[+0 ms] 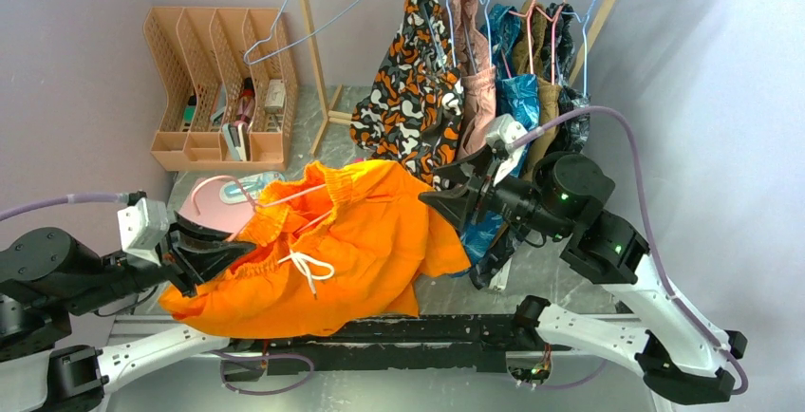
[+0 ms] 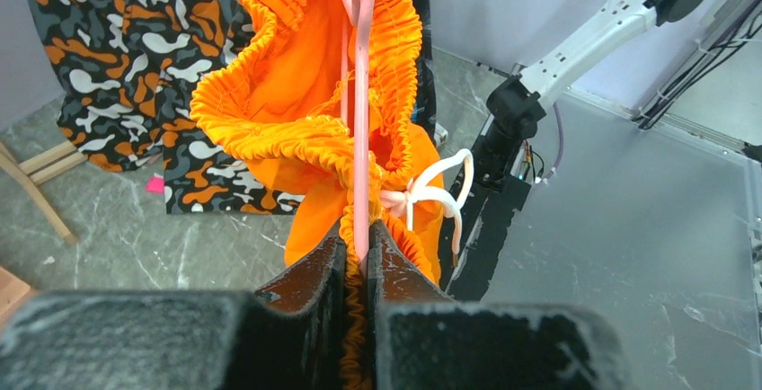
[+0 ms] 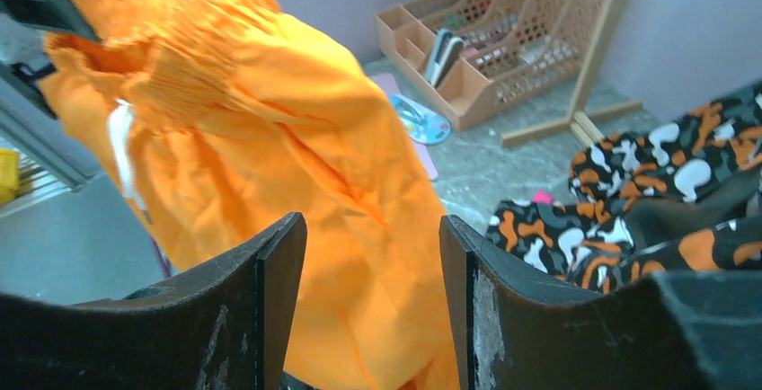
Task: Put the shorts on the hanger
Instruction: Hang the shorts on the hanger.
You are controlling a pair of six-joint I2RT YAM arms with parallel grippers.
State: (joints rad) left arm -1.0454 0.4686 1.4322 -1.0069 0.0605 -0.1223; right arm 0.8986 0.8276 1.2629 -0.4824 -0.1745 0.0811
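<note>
The bright orange shorts point(image 1: 351, 251) hang bunched above the table, white drawstring point(image 1: 308, 270) dangling at the front. The pink hanger point(image 1: 285, 196) runs through the gathered waistband, and its hook loops out at the left. My left gripper point(image 1: 233, 251) is shut on the hanger point(image 2: 362, 93) wire together with a fold of the waistband point(image 2: 296, 134), pinched at its tips point(image 2: 361, 242). My right gripper point(image 1: 432, 198) stands open just off the shorts' right side. In the right wrist view its jaws point(image 3: 370, 228) are apart with the shorts point(image 3: 270, 120) beyond them, nothing gripped.
A clothes rack at the back holds an orange-black-white patterned garment point(image 1: 408, 89) and several others. A light-blue hanger point(image 1: 313, 13) hangs on the rack's left post. A wooden file organizer point(image 1: 218, 89) stands back left. A black rail point(image 1: 380, 328) runs along the near edge.
</note>
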